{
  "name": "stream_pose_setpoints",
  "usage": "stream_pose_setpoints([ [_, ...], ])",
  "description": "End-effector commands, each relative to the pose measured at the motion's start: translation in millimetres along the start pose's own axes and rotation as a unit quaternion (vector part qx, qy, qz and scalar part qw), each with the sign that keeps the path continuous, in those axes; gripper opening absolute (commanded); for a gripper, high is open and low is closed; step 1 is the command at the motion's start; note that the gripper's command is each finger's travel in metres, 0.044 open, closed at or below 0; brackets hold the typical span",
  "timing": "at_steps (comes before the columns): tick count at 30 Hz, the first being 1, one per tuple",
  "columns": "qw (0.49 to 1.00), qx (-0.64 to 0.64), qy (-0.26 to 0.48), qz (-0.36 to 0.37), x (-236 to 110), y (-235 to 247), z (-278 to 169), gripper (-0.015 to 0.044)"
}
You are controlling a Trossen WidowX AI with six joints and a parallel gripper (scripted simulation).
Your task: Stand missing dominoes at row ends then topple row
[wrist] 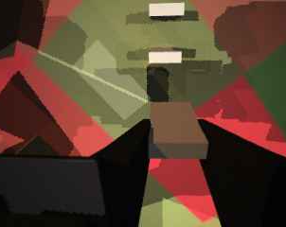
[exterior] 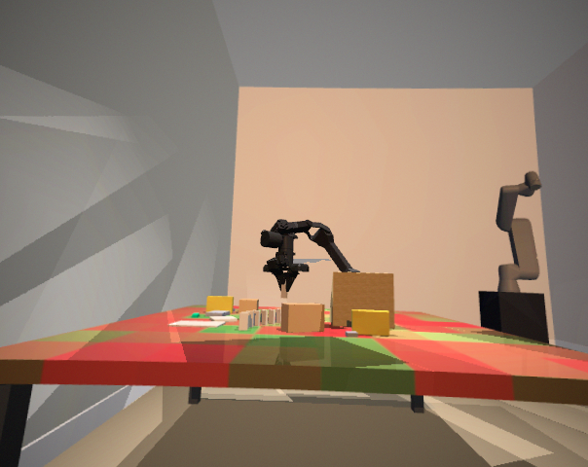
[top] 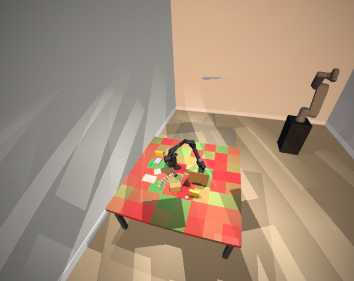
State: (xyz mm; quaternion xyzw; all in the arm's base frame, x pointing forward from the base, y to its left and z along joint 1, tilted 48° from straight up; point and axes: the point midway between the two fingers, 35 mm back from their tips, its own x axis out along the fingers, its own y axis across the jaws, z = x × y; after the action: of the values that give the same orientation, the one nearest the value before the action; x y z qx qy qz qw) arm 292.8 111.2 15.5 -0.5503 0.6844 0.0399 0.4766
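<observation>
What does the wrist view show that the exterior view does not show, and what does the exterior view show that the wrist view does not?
Only the wrist view shows the tops of two standing dominoes straight below. Only the exterior view shows the claw low above the table, the row of dominoes from the side, the brown boxes and the yellow blocks. Both show the claw shut on a tan domino.

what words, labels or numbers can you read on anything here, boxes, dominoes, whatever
None: no readable text shows in any view.
Cardboard boxes: plain faces, no print.
Yellow blocks: blank.
Domino in the gripper: blank face, no pips seen.
Standing dominoes: too small to tell.
</observation>
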Motion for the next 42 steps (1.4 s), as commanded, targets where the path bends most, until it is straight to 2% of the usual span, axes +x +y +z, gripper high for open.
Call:
stream_pose_setpoints([
  [1,1.000,-0.005,0.002,-0.001,17,0,-2,0.0107],
  [15,1.000,0.000,0.006,-0.008,79,1,-9,0.0107],
  [27,1.000,0.000,0.006,-0.008,82,1,-10,0.0107],
  [39,1.000,0.000,0.006,-0.008,82,1,-10,0.0422],
  [40,1.000,0.000,0.006,-0.008,82,1,-10,0.0440],
  [42,1.000,0.000,0.006,-0.008,82,1,-10,0.0440],
])
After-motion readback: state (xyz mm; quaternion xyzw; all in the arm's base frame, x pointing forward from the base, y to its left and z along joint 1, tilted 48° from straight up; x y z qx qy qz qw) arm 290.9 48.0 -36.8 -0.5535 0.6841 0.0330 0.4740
